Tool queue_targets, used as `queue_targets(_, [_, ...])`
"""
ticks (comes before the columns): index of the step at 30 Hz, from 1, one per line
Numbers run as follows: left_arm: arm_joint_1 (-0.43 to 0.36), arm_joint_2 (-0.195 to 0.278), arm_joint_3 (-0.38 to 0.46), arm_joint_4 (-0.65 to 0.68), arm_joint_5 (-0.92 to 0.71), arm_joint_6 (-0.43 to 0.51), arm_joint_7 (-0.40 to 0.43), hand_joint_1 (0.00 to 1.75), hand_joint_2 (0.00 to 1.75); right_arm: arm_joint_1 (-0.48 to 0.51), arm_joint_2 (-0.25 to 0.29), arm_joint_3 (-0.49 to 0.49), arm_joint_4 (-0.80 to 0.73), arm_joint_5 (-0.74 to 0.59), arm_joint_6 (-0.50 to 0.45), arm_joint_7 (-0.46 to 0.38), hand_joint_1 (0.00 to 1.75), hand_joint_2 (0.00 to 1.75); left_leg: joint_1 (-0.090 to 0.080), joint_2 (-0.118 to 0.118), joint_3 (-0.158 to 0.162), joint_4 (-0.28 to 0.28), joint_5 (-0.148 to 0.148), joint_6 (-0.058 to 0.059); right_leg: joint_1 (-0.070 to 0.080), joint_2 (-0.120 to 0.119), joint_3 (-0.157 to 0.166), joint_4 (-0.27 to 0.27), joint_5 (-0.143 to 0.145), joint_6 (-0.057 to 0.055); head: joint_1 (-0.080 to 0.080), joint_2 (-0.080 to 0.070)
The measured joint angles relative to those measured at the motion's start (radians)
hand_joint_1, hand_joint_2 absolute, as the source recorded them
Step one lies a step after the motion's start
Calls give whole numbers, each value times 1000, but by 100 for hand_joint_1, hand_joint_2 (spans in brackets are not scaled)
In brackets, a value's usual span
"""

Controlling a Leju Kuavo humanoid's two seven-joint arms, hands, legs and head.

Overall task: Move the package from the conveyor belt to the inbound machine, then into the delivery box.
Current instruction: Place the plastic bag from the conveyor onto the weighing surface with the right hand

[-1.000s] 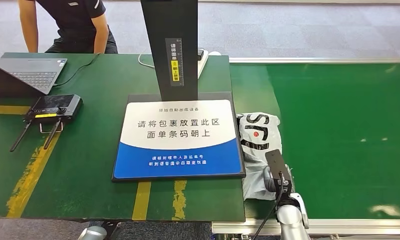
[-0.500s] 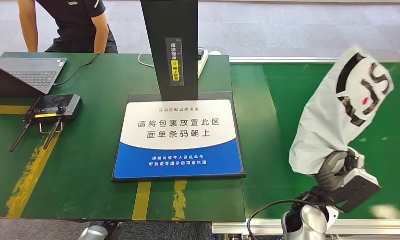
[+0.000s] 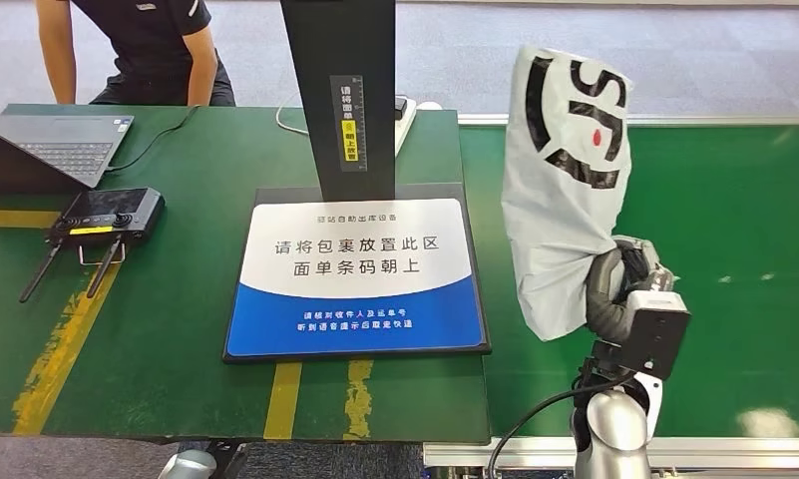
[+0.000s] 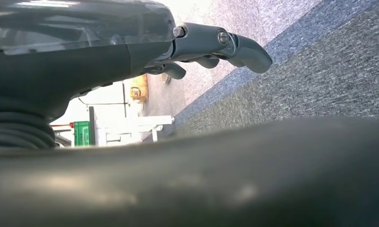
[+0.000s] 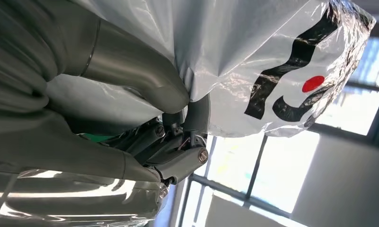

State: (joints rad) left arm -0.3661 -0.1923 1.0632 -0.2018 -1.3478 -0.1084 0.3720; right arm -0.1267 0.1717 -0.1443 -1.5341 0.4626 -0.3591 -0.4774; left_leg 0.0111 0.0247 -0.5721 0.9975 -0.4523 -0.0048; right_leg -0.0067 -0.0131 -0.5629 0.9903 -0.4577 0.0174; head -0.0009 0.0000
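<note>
On the far left, laptop and remote: we see a laptop (image 3: 56,145) and a black controller with antennas (image 3: 101,222) on the green table (image 3: 176,369), with a person (image 3: 136,50) seated behind; none of it concerns our task.
Left hand: our left hand (image 4: 215,47) hangs beside the body over grey carpet; its fingers (image 4: 246,49) are loosely bent and apart, with nothing in them.
Inbound machine: the black post (image 3: 340,95) rises over the white-and-blue placement pad (image 3: 355,279), which lies bare and just left of the lifted package.
Package: the white plastic mailer with black lettering and a red dot (image 3: 567,170) is up in the air, standing nearly upright above the conveyor belt (image 3: 734,230) near its left edge.
Right hand: our right hand (image 3: 624,284) is clamped on the bag's lower end; the thumb (image 5: 130,71) presses into the film and the fingers wrap behind.
Handling: we judge it light and soft, since the bag creases and bulges around the grip; the glossy film looks slippery.
Where to hold: we judge a full-hand squeeze on gathered plastic near the contents safest; a loose corner could slide free.
Risk: we think the tall unsupported top may flop when we swing towards the pad.
</note>
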Motion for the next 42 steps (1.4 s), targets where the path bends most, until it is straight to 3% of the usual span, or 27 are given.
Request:
queue_targets(10, [-1, 2, -2, 0, -5, -11, 3, 0, 0, -113, -139, 160, 139, 363, 139, 71, 175, 175, 0, 0, 0, 0, 0, 0, 0, 0, 0, 0, 0, 0, 0, 0])
queue_targets(20, [-6, 7, -2, 0, -5, -15, 6, 0, 0, -242, -253, 354, 361, 608, 141, 117, 175, 175, 0, -2, -1, 0, 0, 0, 0, -2, 0, 0, 0, 0, 0, 0])
queue_targets(30, [-6, 13, -2, 0, -5, -15, 6, 0, 0, -318, -306, 475, 485, 650, 124, 95, 175, 175, 0, -4, -2, 0, 0, 0, 0, -3, -1, 0, 0, 0, 0, 0])
queue_targets(38, [-7, 23, -2, 0, -5, -24, 2, 0, 0, -436, -364, 642, 571, 596, -66, -83, 175, 175, 0, -4, -1, 0, 1, 0, 0, -3, 0, 0, 0, 0, 0, 0])
queue_targets(42, [-7, 25, -2, 0, -5, -25, 2, 0, 0, -457, -382, 679, 584, 579, -106, -110, 175, 175, 0, -4, -1, 0, 1, 0, 0, -4, -1, 0, 0, 0, 0, 0])
